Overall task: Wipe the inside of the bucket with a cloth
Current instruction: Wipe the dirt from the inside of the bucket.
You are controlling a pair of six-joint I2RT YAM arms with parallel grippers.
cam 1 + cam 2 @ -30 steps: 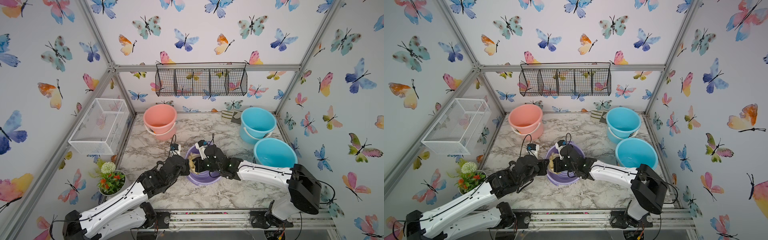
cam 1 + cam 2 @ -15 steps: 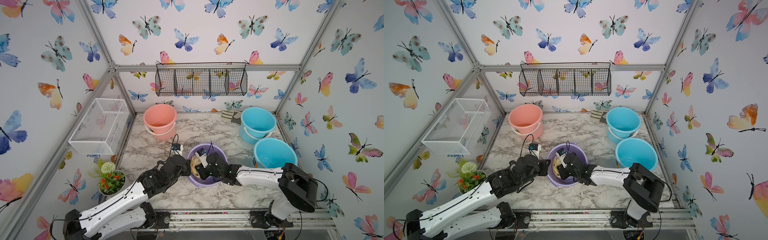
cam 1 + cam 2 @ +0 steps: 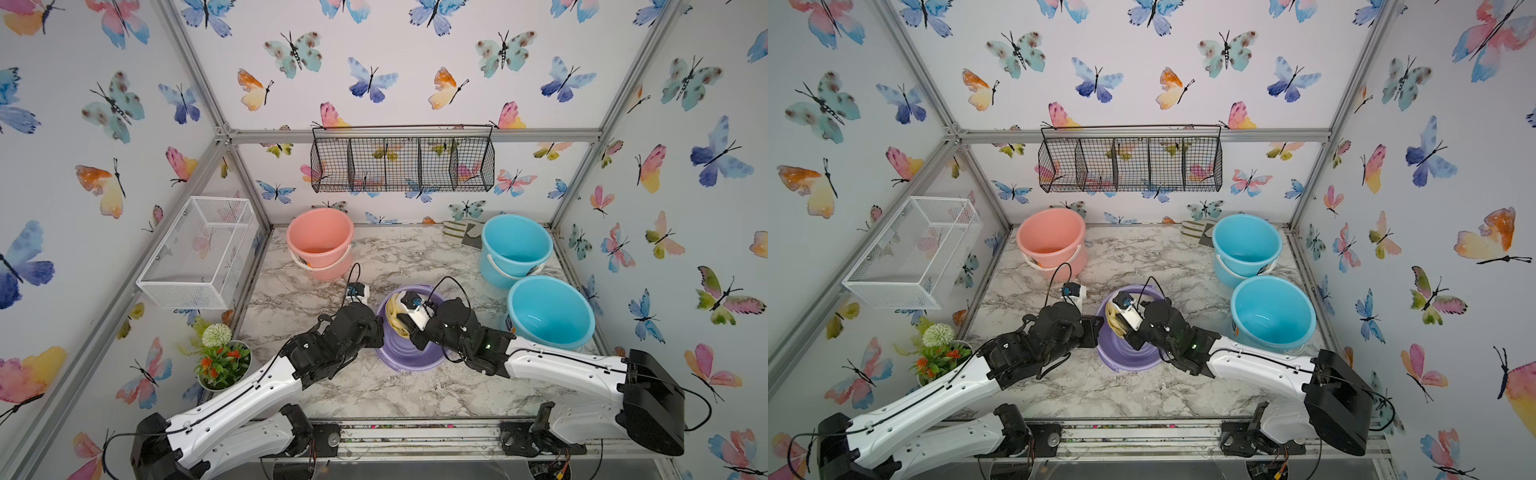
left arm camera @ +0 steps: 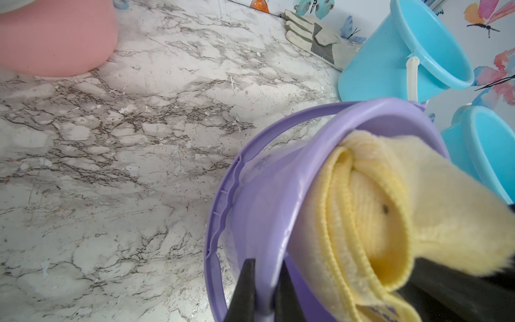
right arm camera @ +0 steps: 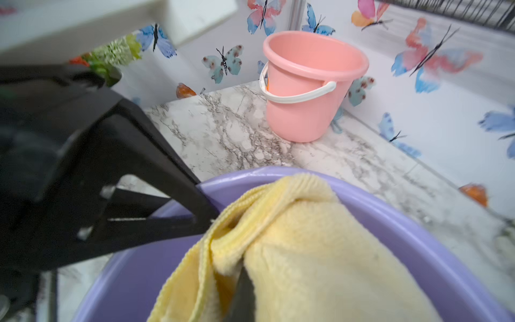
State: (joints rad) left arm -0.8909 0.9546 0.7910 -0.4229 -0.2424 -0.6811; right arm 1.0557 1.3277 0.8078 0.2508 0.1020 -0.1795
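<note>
A purple bucket stands tipped at the middle of the marble table. My left gripper is shut on its near-left rim, one finger inside the wall and one outside. The pale yellow cloth is bunched against the inside wall by the far-left rim. My right gripper reaches into the bucket and is shut on the cloth, which wraps over and hides most of its fingers.
A pink bucket stands at the back left; two blue buckets stand at the right. A work glove lies at the back edge. A flower pot and white wire basket are at the left; a black wire basket hangs on the back wall.
My right wrist has swung to the right and the cloth has slid a little toward the bucket's far rim. The left gripper has kept its hold on the rim.
</note>
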